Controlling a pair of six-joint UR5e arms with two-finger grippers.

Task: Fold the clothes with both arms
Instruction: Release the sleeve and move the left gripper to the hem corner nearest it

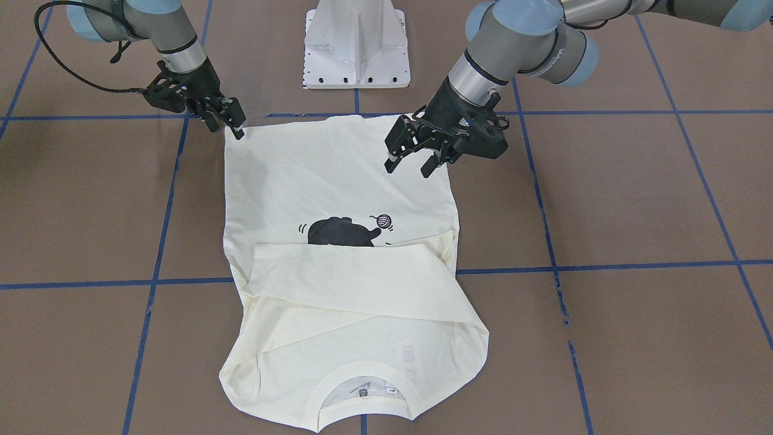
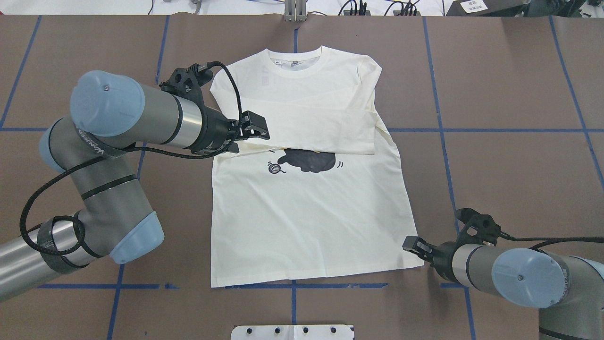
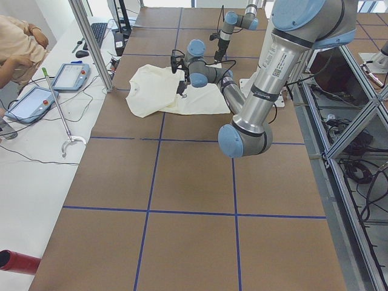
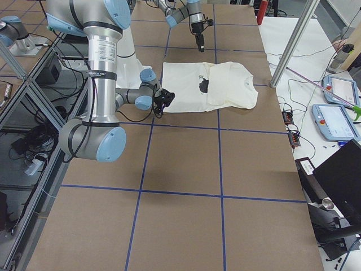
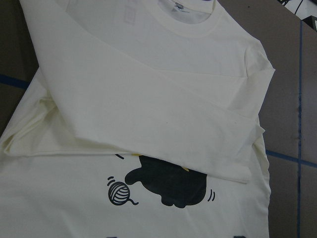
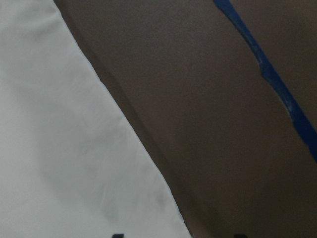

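One shirt [image 2: 306,226] — sleeves [image 2: 321,127] folded, on table [image 2: 509,165]

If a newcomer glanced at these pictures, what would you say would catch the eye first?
The cream long-sleeved shirt with a black cat print lies flat mid-table, both sleeves folded across its chest, collar away from the robot. The left arm's black pincer hangs open high over the shirt's left side. The right arm's black pincer sits low at the hem corner on the robot's right, its jaws apart.

Brown table [image 2: 519,71] gridded with blue tape [image 2: 472,130], white side bench [image 3: 36,139], metal post [image 3: 91,42].
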